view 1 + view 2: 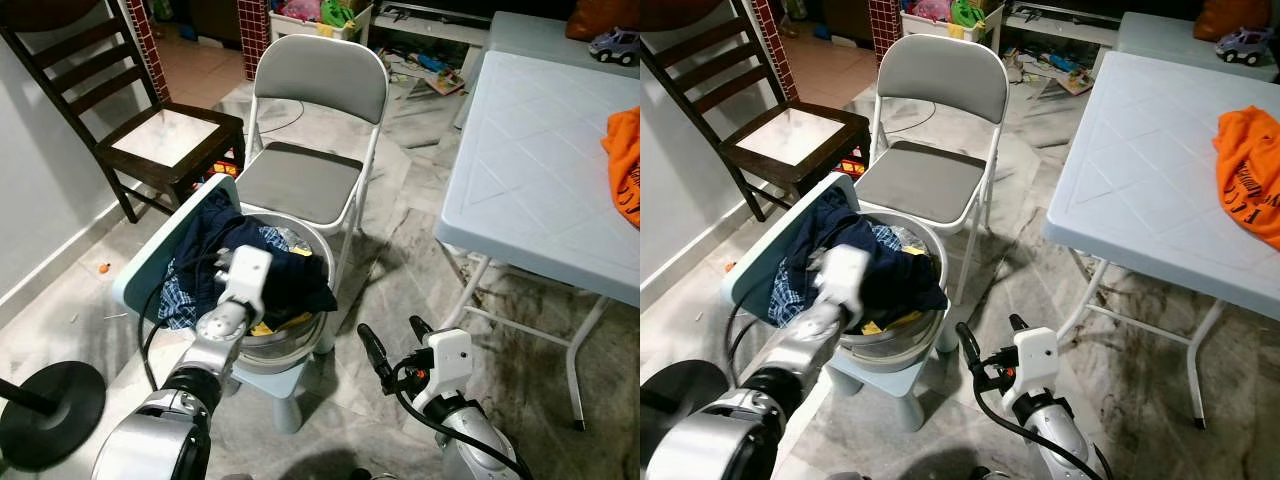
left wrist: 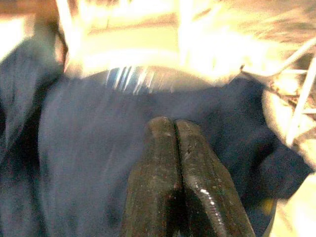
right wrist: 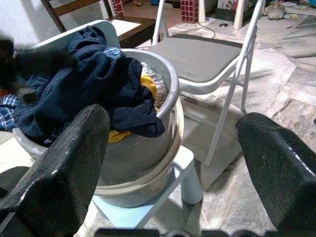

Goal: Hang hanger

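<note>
I can see some dark letters on the orange shirt (image 1: 1248, 175) at the right edge of the frame, but they are too small for me to read. The shirt lies on the pale blue table (image 1: 1140, 160). A little toy car (image 1: 614, 44) sits in the upper right corner.

In the lower left middle of the frame there is a round grey bucket (image 3: 165, 96). It stands on a small light blue stool (image 1: 285, 390). The bucket is full of clothes. A big dark blue cloth (image 3: 98, 84) lies on top and hangs over the rim. Under it I see a blue checked cloth (image 1: 180, 295) and a bit of yellow cloth (image 3: 148, 81). I cannot find a hanger anywhere.

My left gripper (image 2: 175, 148) is right over the dark blue cloth in the bucket. Its two fingers are pressed tight together with nothing between them.

My right gripper (image 1: 395, 340) is in the lower middle of the frame, to the right of the bucket and apart from it. Its fingers (image 3: 69, 168) are spread wide and hold nothing.

A grey folding chair (image 1: 305, 175) stands just behind the bucket. A dark wooden chair (image 1: 150, 135) is in the upper left.
</note>
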You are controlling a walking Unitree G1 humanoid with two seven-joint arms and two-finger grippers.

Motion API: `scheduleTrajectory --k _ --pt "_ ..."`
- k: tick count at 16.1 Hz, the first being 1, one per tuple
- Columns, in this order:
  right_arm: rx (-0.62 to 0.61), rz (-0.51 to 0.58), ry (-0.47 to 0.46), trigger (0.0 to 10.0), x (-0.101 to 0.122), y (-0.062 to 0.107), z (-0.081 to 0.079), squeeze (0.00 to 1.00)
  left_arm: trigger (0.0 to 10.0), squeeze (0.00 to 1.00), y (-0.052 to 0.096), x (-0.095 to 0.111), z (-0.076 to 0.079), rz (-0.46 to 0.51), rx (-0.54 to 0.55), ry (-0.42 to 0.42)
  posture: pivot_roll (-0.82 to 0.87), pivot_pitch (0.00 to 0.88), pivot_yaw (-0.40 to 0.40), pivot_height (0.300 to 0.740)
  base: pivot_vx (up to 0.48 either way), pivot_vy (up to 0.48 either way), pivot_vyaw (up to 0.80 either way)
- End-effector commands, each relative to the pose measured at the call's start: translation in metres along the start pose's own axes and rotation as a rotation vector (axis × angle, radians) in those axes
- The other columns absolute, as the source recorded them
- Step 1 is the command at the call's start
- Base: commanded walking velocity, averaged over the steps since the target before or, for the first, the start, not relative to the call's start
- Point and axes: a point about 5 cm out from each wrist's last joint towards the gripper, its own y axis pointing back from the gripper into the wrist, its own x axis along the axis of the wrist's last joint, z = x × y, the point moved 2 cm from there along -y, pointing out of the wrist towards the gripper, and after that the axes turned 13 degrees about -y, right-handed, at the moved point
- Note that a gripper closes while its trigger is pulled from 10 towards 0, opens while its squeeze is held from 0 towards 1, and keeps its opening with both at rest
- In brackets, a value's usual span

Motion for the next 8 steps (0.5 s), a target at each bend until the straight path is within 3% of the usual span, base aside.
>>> scheduleTrajectory --k 1,2,3,4,6,8 --pt "-0.002 0.004 0.004 10.0 0.002 0.002 0.001 0.00 0.0 0.00 0.001 0.005 -0.001 0.045 0.028 -0.102 0.13 0.105 -0.056 0.740 0.000 0.000 0.00" --pt "0.003 0.001 0.006 10.0 0.002 0.001 0.000 0.00 10.0 0.61 0.001 0.004 -0.005 0.034 0.065 -0.088 0.13 0.106 -0.059 0.740 0.000 0.000 0.00" --pt "0.008 -0.001 0.008 10.0 0.002 0.000 -0.001 0.00 10.0 1.00 0.002 0.002 -0.009 0.022 0.085 -0.030 0.14 0.109 -0.072 0.740 0.000 0.000 0.00" --pt "0.017 -0.005 0.010 10.0 0.002 -0.001 -0.002 0.00 10.0 1.00 0.005 -0.003 -0.017 0.018 0.138 0.006 0.14 0.111 -0.077 0.740 0.000 0.000 0.00" --pt "0.027 -0.011 0.015 10.0 0.002 -0.002 -0.002 0.00 10.0 1.00 0.014 -0.027 -0.031 -0.092 0.225 0.118 0.15 0.115 -0.086 0.740 0.000 0.000 0.00" --pt "0.032 -0.016 0.014 10.0 0.002 -0.003 -0.002 0.00 10.0 1.00 0.021 -0.050 -0.022 -0.204 0.188 0.299 0.16 0.117 -0.089 0.740 0.000 0.000 0.00"
